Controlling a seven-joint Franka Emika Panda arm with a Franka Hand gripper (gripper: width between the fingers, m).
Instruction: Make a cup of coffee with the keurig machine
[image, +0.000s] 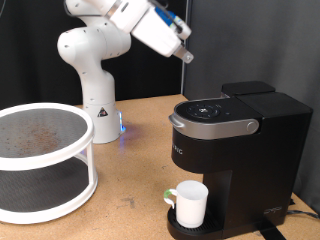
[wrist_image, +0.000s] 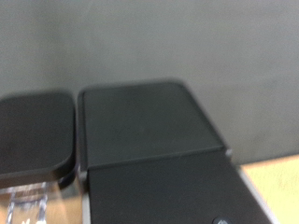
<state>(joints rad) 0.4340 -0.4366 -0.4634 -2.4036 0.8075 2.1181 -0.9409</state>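
The keurig machine (image: 236, 135) stands at the exterior view's right, black, with its grey-trimmed lid down. The cup (image: 190, 203), a small white mug, stands on the machine's round drip base under the spout. My gripper (image: 186, 56) hangs in the air above the machine, a little towards the exterior view's left, touching nothing and holding nothing. Its fingertips are too small to read. The wrist view shows the machine's black top (wrist_image: 149, 121), blurred, with no fingers in the picture.
A white two-tier round shelf (image: 40, 165) stands at the exterior view's left. The white arm base (image: 95, 95) is behind it. A small green spot (image: 168, 197) shows beside the mug. The wooden table (image: 130, 185) lies between shelf and machine.
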